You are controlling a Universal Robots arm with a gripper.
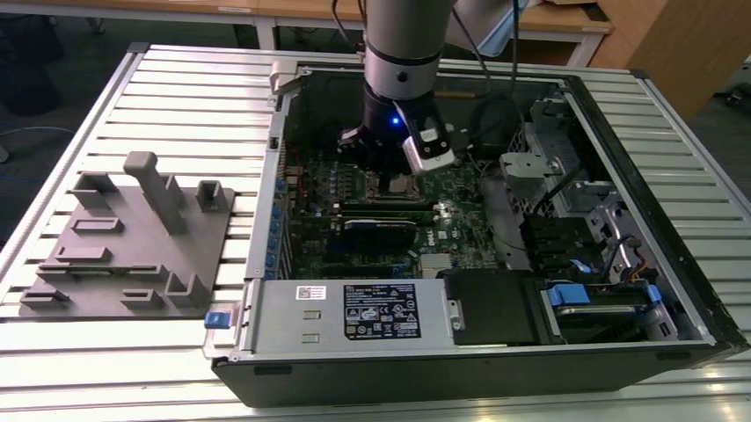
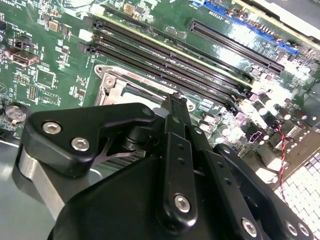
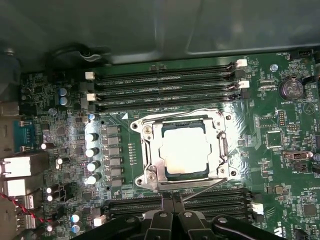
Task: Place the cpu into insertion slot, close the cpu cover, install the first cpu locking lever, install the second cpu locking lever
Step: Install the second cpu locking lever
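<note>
In the exterior view the arm reaches down into an open computer case (image 1: 692, 290) that lies on the slatted tabletop (image 1: 176, 97). Its pincer (image 1: 393, 186) sits low over the green motherboard (image 1: 352, 211), at about ten o'clock from the case's middle. A grey fixture (image 1: 129, 255) rests on the tabletop at nine o'clock from the case, close beside it. In the first wrist view the cpu (image 3: 185, 150) lies flat in the insertion slot (image 3: 170, 174), its silvery top showing through the window of the cpu cover (image 3: 149, 155), which is folded down around it. A thin wire lever (image 3: 202, 189) slants along the cover's edge nearest the pincer (image 3: 174, 200), and another (image 3: 170, 112) runs along the opposite edge, beside the long memory slots (image 3: 165, 80). In both wrist views the pincer (image 2: 175, 100) has its fingers pressed together, with nothing seen between them, and its tip is just beside the slot's near edge.
</note>
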